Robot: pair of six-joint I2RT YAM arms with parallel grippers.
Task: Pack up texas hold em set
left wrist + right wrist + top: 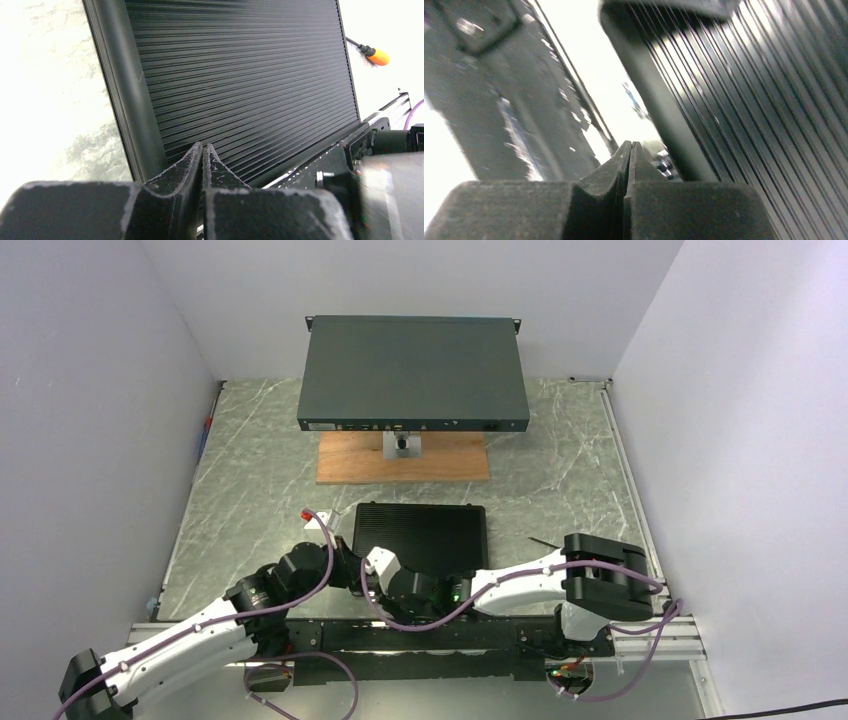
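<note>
closed briefcase (420, 535), orange handle (378, 56) L-wrist cam only

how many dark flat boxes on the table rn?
2. The large dark grey flat rack box sits at the back, over a wooden board; the small black ribbed briefcase lies in front of that board. Nothing suggests a hidden third.

briefcase (420, 532) shut so contents hidden, near edge buried under left arm (300, 575) and right arm (430, 592). screwdriver (377, 56) tip lost behind its edge.
</note>
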